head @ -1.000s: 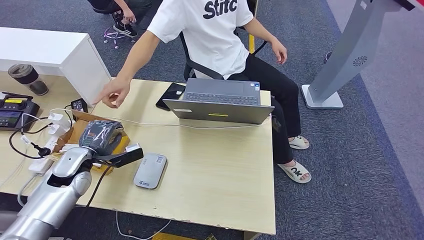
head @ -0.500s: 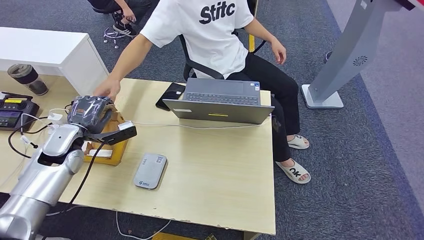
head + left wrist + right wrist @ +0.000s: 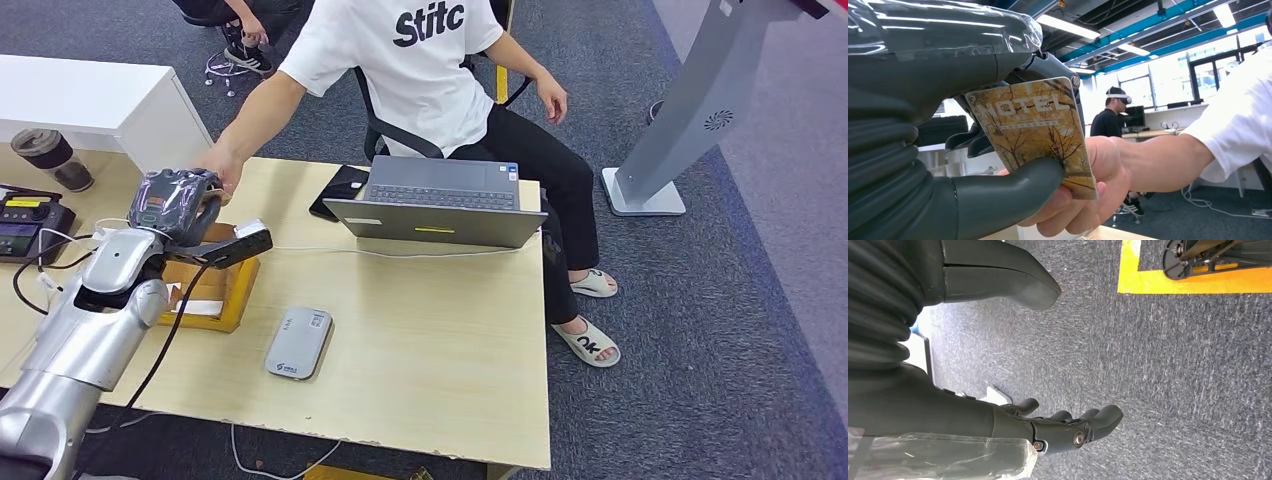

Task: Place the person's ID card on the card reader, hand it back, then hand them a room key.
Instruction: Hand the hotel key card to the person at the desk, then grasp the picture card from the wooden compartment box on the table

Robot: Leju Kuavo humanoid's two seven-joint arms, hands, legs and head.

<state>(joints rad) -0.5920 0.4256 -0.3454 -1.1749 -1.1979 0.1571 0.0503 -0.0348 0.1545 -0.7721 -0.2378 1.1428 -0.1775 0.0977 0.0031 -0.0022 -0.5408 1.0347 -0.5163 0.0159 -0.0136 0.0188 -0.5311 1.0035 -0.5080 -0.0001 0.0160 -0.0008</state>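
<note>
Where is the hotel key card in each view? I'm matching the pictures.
Head view: hidden behind the left hand, where the person's hand meets it.
Left wrist view: key card at centre, pinched by the thumb, with the person's fingers on it.
Right wrist view: not in it.
Shared landmark: the person's hand.

Quick tally: one desk [image 3: 430,380] with one laptop [image 3: 437,205], one grey card reader [image 3: 298,343] at about 7 o'clock from it, and one wooden tray [image 3: 232,300]. One hotel room key [image 3: 1035,131], one cup [image 3: 47,157] way over at 9 o'clock, and two robot hands: left hand [image 3: 176,203], right hand [image 3: 1058,427].
</note>
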